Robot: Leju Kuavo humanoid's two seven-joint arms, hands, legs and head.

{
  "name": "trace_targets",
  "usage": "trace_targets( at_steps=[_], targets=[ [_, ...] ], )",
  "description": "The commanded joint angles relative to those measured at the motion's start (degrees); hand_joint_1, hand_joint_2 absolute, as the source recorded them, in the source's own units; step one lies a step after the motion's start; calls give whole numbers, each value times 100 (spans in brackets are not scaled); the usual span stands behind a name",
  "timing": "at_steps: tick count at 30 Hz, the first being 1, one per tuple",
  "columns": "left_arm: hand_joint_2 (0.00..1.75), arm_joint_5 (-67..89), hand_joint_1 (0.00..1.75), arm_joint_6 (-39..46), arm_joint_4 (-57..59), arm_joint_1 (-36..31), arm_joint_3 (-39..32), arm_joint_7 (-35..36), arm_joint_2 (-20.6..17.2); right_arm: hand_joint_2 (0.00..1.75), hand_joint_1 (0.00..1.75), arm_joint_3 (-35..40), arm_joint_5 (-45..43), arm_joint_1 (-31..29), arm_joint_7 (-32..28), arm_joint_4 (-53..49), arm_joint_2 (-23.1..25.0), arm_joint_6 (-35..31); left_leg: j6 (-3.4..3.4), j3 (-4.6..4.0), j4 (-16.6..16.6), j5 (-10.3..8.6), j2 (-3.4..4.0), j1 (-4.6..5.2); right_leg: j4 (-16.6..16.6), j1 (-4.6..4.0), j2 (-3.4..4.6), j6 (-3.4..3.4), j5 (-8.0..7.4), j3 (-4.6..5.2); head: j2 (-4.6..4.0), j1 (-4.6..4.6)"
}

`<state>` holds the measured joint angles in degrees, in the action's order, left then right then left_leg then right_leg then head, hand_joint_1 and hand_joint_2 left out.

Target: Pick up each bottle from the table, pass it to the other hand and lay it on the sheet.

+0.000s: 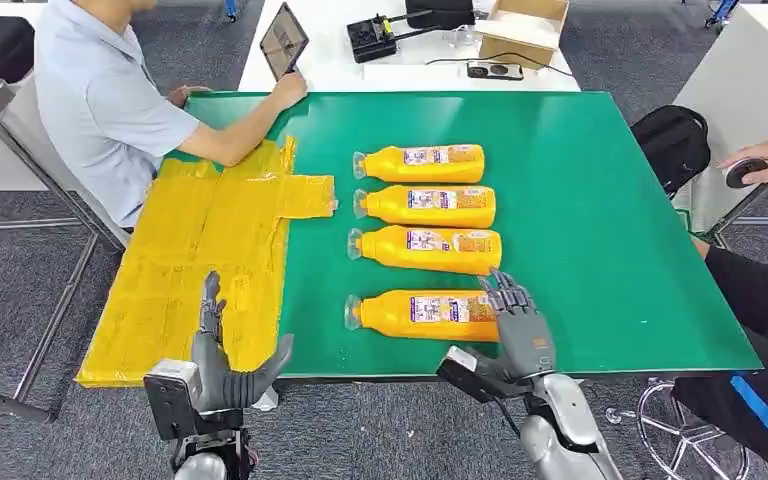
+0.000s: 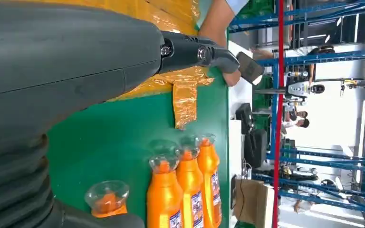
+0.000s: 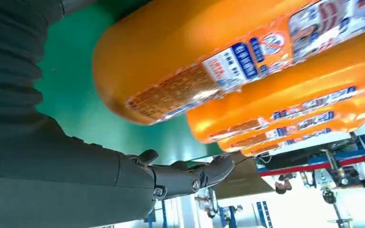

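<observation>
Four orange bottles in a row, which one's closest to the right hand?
The bottle nearest the robot, at the near end of the row. The right hand sits at its base end, fingers spread; the other three lie farther up the green table.

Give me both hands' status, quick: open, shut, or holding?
Left hand: open, empty, over the yellow plastic sheet.
Right hand: open, holding nothing, at the base of the nearest orange plastic bottle.
</observation>
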<state>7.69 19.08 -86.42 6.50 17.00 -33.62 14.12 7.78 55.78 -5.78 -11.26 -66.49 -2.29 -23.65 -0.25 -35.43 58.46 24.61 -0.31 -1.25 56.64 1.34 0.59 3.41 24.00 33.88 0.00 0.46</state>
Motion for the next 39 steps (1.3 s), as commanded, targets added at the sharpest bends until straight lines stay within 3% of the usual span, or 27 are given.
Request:
trace_targets(
  at_steps=[1, 12, 21, 22, 23, 24, 30, 39],
  targets=[
    [175, -16, 0, -79, 312, -231, 45, 69, -79, 175, 0, 200, 137, -879, 331, 1094, -73, 41, 8, 21, -7, 6, 17, 3, -7, 0, 10, -11, 1, -17, 0, -2],
    [175, 55, 0, -80, 259, -164, -19, 138, -79, 175, 0, 509, 478, -1420, 990, 1848, -128, 773, 9, 33, -9, 9, 18, 2, -10, -2, 10, -17, 3, -28, 0, -2],
    [175, 68, 0, -185, 334, -201, -52, 227, -102, 175, 0, 531, 61, -1638, 892, 2380, -162, 1390, 6, 18, -5, 1, 5, 0, -6, -2, 0, -6, -1, -17, 0, -2],
    [175, 66, 0, -183, 346, -206, -57, 226, -97, 175, 5, 543, 20, -1642, 841, 2409, -167, 1392, 10, 36, -10, 3, 7, 1, -13, -4, -2, -16, 1, -35, 0, -2],
    [175, 64, 0, -185, 369, -216, -57, 224, -92, 175, 143, 568, 9, -1624, 778, 2437, -181, 1367, 6, 22, -7, 0, 1, 1, -8, -2, -4, -8, 0, -22, 0, -2],
    [175, 59, 0, -190, 387, -229, -57, 211, -94, 175, 175, 557, -146, -1640, 662, 2509, -174, 1444, 10, 37, -12, 1, 0, 0, -15, -4, -9, -15, 1, -38, 0, -2],
    [175, -2, 0, -234, 433, -267, -53, 164, -99, 175, 175, 626, -510, -1604, 252, 2493, -151, 1370, 7, 39, -7, -1, 3, 1, -8, -1, -4, -7, -2, -33, 0, -2],
    [175, -16, 0, -237, 433, -311, -45, 137, -105, 175, 175, 752, -613, -1635, 186, 2722, -126, 1390, 10, 66, -12, 0, 1, -1, -15, -6, -9, -16, -2, -61, 0, -2]
  ],
)
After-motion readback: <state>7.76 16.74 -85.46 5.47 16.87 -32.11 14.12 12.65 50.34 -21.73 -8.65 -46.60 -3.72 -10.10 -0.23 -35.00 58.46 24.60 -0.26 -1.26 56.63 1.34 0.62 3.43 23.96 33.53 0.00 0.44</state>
